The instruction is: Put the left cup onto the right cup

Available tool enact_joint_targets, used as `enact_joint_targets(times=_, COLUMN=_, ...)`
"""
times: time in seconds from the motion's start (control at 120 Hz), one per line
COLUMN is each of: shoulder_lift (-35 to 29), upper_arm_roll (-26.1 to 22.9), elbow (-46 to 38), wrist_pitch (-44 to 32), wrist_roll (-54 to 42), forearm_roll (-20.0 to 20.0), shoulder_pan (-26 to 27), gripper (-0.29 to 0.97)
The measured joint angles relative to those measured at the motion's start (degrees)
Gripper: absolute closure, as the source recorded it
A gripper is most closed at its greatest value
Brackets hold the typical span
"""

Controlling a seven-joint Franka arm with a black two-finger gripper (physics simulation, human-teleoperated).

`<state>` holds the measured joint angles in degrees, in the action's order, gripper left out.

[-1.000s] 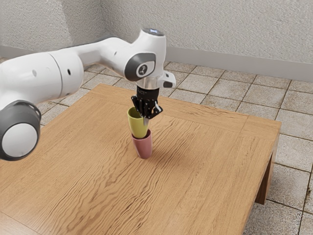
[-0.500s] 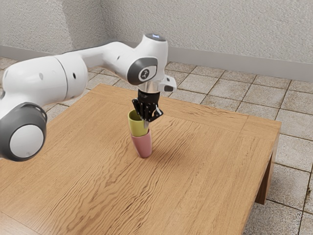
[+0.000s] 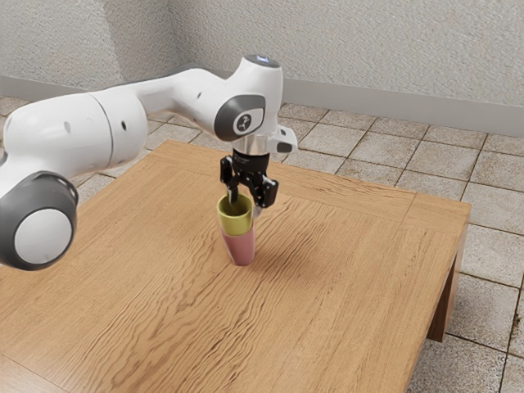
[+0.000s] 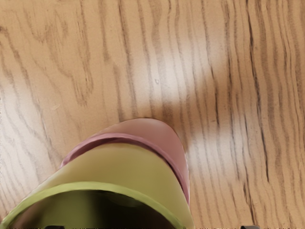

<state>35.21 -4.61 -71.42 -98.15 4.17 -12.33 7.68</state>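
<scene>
From the side: black gripper (image 3: 247,194) hanging straight down from the white Franka arm (image 3: 123,123), just above the stacked cups. Both fingers (image 3: 268,193) spread wide, one to each side of the green rim, clamping nothing; cannot tell whether a tip grazes that rim.

Below them, olive-green cup (image 3: 235,214) nested upright in the pink cup (image 3: 240,248), lower part sunk inside, rim level. Stack near the middle of the wooden table (image 3: 344,295), well away from every edge. Beyond the table, grey floor tiles (image 3: 491,180) and a rough wall (image 3: 368,41).

From the hand camera: olive-green cup (image 4: 119,176) large and blurred right under the hand, dark hollow mouth facing the lens. Pink cup (image 4: 159,136) seen as a band wrapped round the green wall, touching it with no visible gap. Bare wood grain of the table (image 4: 214,71) beyond both.

Finger spread, upright stance and place on the table read from the side; closeness of the two walls read from the hand camera.
</scene>
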Motion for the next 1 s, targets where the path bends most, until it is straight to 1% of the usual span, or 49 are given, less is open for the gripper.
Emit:
enact_joint_targets(times=0.242, shoulder_lift=-4.24, upper_arm_roll=-0.13, elbow=-0.24, wrist_pitch=1.11, wrist_roll=0.66, forearm_roll=-0.09, shoulder_pan=0.21, gripper=0.12)
enact_joint_targets(times=0.508, shoulder_lift=-9.41, upper_arm_roll=-0.07, elbow=-2.71, wrist_pitch=2.37, wrist_roll=1.23, forearm_roll=0.42, shoulder_pan=0.37, gripper=0.03)
enact_joint_targets(times=0.825, shoulder_lift=-21.39, upper_arm_roll=-0.16, elbow=-14.06, wrist_pitch=2.85, wrist_roll=1.61, forearm_roll=2.03, shoulder_pan=0.68, gripper=0.01)
enact_joint_targets(times=1.0, shoulder_lift=-26.25, upper_arm_roll=-0.25, elbow=-18.37, wrist_pitch=3.20, wrist_roll=1.67, forearm_roll=2.93, shoulder_pan=0.58, gripper=0.00)
